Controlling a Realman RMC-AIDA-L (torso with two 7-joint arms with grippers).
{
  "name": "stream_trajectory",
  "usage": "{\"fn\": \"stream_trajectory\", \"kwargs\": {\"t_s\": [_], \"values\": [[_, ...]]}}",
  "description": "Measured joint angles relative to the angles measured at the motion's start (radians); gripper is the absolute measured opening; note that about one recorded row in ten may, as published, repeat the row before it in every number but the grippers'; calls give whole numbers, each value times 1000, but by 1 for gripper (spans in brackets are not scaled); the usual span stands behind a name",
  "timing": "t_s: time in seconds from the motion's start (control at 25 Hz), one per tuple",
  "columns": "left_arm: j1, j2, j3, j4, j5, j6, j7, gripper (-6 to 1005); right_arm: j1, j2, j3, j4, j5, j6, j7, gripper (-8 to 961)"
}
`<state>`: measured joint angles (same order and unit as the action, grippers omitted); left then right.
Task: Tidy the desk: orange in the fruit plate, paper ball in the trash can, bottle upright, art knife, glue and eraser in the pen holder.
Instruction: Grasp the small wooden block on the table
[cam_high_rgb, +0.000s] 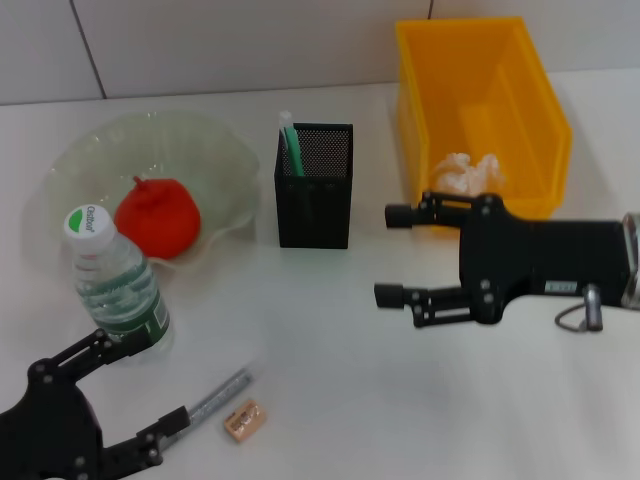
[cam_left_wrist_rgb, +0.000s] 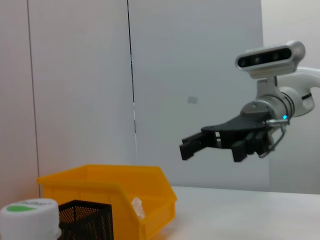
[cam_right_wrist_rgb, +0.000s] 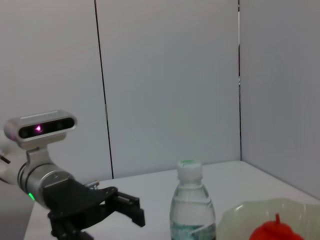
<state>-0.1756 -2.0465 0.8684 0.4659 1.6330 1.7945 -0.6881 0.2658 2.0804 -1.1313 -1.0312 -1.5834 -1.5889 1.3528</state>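
Orange (cam_high_rgb: 157, 217) sits in fruit plate (cam_high_rgb: 215, 140) at upper left of the head view. Paper ball (cam_high_rgb: 468, 173) lies inside trash can (cam_high_rgb: 425, 90) at upper right. Bottle (cam_high_rgb: 113, 280) stands upright at left, just in front of the plate rim, cap up. Pen holder (cam_high_rgb: 315, 185) stands upper centre, between plate and trash can, with a green-and-white stick (cam_high_rgb: 289, 143) poking out, probably the glue. Art knife (cam_high_rgb: 212, 398) lies flat on table (cam_high_rgb: 340, 350) at lower left, blurred. Eraser (cam_high_rgb: 245, 418) lies just beside it, lower centre-left, apart from the knife tip.

Left claw (cam_high_rgb: 125, 395) hangs at the lower left corner of the head view, spread wide, one finger beside the bottle base, the other near the knife's lower end; pinches nothing. Right claw (cam_high_rgb: 393, 255) hovers right of centre, in front of the trash can, spread and empty, well apart from knife and eraser.

Judging by the layout: four steps look finished, knife and eraser remain. Step in hand reads as the approach to the art knife with the left claw. Next move calls for lining the spread fingers across the thin handle, dropping low to the table without brushing the bottle, closing firmly, then lifting and tipping the knife upright over the pen holder. Risk: slim, flat handle may slip or skid; bottle stands close enough to be knocked.
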Motion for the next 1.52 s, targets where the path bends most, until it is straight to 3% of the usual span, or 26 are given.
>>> {"fn": "stream_trajectory", "kwargs": {"t_s": [0.28, 0.6, 1.04, 1.32, 1.52], "values": [[-8, -5, 14, 2, 1, -3, -16, 798, -4, -2, 7, 139, -7, -17, -135, 838], [-14, -8, 15, 2, 2, -2, -29, 798, -25, -3, 15, 182, -25, -23, -185, 838], [-15, -6, 25, 3, 23, -5, -38, 798, -22, -3, 12, 173, -122, -62, -171, 839], [-3, -1, 20, 3, 25, -3, -38, 797, 11, 1, -19, 69, -238, -79, -26, 839], [-9, -15, 26, 3, 25, -5, -37, 797, 12, -2, 32, 75, -238, -89, -43, 839]]}}
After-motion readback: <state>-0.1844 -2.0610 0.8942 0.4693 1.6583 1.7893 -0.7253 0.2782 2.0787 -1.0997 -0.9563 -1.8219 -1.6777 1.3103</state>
